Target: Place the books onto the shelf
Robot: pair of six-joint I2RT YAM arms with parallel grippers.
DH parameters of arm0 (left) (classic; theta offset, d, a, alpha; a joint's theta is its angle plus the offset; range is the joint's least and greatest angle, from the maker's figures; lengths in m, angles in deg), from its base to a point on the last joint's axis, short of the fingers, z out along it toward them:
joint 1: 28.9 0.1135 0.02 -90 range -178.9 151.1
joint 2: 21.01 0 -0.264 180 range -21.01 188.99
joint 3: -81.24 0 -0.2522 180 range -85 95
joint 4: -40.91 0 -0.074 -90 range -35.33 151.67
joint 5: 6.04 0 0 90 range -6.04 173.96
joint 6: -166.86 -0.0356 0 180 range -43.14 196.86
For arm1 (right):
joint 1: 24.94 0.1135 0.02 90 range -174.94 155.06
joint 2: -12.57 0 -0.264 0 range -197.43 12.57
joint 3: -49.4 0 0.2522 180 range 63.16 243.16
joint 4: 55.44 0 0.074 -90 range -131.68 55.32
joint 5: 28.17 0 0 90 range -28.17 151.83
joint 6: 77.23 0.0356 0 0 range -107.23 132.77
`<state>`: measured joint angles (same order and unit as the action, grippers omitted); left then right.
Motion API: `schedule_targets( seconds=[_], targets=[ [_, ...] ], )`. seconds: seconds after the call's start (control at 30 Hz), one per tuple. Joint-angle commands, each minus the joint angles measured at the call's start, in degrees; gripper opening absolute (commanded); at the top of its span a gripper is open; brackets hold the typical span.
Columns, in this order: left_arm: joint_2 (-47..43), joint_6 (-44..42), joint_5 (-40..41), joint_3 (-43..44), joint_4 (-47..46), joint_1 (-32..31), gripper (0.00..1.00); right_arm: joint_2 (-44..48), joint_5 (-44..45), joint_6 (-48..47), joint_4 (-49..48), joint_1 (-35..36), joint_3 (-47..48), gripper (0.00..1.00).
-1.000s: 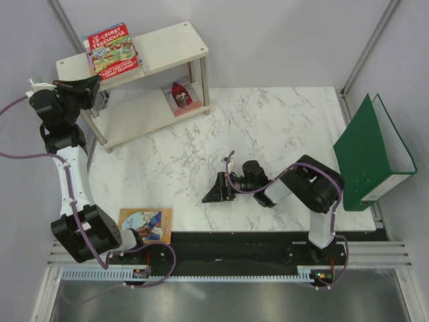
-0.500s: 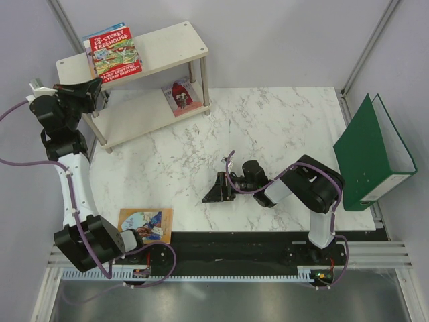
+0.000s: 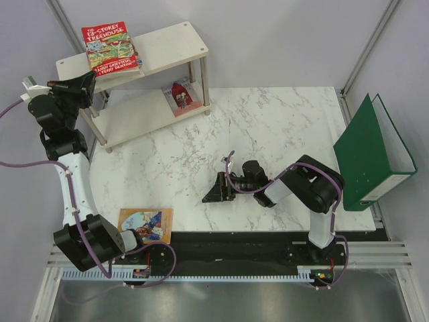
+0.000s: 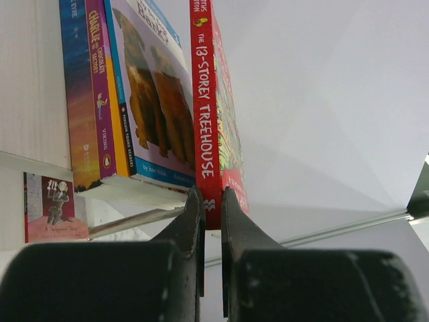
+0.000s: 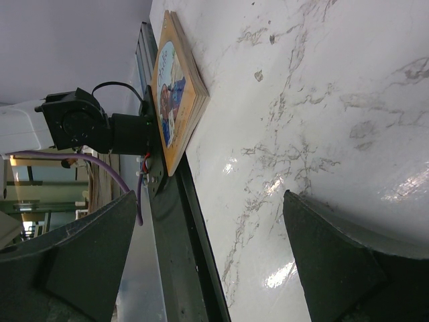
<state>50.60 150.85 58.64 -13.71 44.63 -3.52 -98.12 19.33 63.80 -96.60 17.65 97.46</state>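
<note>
My left gripper [image 3: 86, 83] is shut on the bottom end of the spine of the red "Treehouse" book [image 3: 109, 47], at the left end of the shelf [image 3: 175, 41]. In the left wrist view my left gripper [image 4: 210, 209] holds the red "Treehouse" book [image 4: 206, 114] apart from three books on the shelf's board [image 4: 30, 80]: the dogs cover [image 4: 157, 107], a purple-spined one [image 4: 100, 100] and a blue one [image 4: 77, 94]. A small book [image 3: 179, 95] lies on the lower board. An orange-brown book [image 3: 145, 224] lies at the table's near left edge. My right gripper [image 3: 214, 192] rests open mid-table.
A large green ring binder [image 3: 369, 154] stands open at the table's right edge. In the right wrist view the orange-brown book [image 5: 175, 94] lies by the left arm's base, with marble between my open right gripper [image 5: 208, 261] and it.
The left gripper has drawn slightly left, and the red book has risen and shifted left and back above the shelf's top board. The right arm has not moved.
</note>
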Motion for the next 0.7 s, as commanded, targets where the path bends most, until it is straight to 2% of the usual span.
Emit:
schedule_targets(
  seconds=[0.0,0.27,0.5,0.57,0.67],
  targets=[
    [1.1,3.3,3.6,3.6,-7.5,0.2,0.02,-5.9,3.6,-3.0,14.1,0.4,-3.2,0.98],
    [1.7,3.4,5.6,3.0,-8.2,0.3,0.02,-5.8,3.6,-3.0,14.0,0.4,-3.3,0.98],
    [4.0,3.3,4.1,4.9,-6.7,0.6,0.02,-5.8,3.5,-3.0,14.0,0.5,-3.2,0.98],
    [4.0,3.3,4.0,4.6,-6.7,0.6,0.04,-5.8,3.5,-3.0,14.0,0.5,-3.2,0.98],
    [4.4,2.9,3.4,4.8,-5.3,0.6,0.15,-5.8,3.5,-3.0,14.0,0.5,-3.2,0.98]
  ],
)
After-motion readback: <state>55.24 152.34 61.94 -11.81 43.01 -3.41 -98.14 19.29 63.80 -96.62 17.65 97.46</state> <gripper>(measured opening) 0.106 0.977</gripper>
